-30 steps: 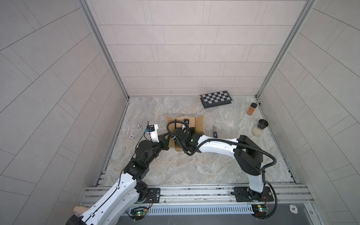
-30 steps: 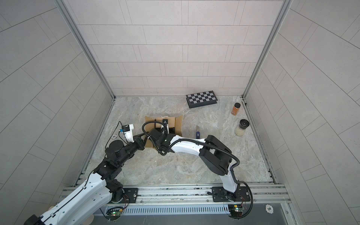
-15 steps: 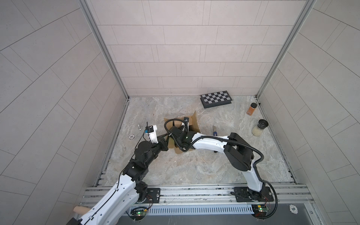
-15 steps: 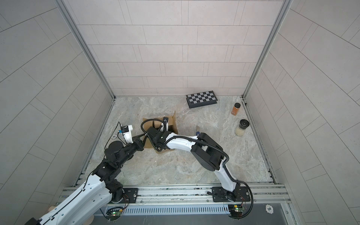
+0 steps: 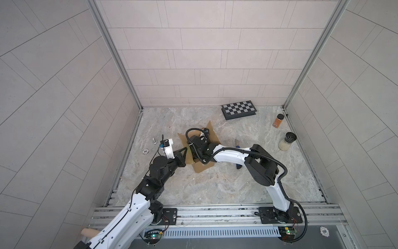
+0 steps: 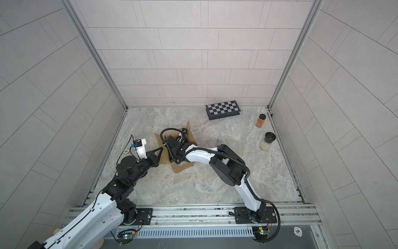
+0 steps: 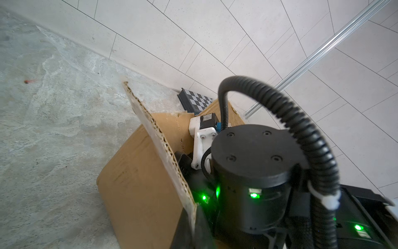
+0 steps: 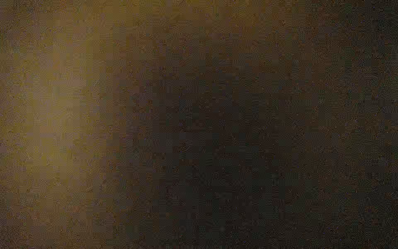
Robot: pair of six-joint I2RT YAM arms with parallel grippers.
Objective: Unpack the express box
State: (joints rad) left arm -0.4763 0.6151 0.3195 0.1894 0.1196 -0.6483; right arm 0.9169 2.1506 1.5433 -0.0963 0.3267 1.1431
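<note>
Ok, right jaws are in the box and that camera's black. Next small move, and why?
Probably raise the right arm slowly straight up. Its jaws are shut inside the express box and its wrist view is dark, so only lifting would show whether anything is held. The left gripper clamps a flap, steadying it.

Mid-floor the express box (image 5: pixel 212 134), checkered case (image 5: pixel 239 109) behind it rightward, rear jar (image 5: pixel 278 120) and front jar (image 5: pixel 287 141) far right.
</note>
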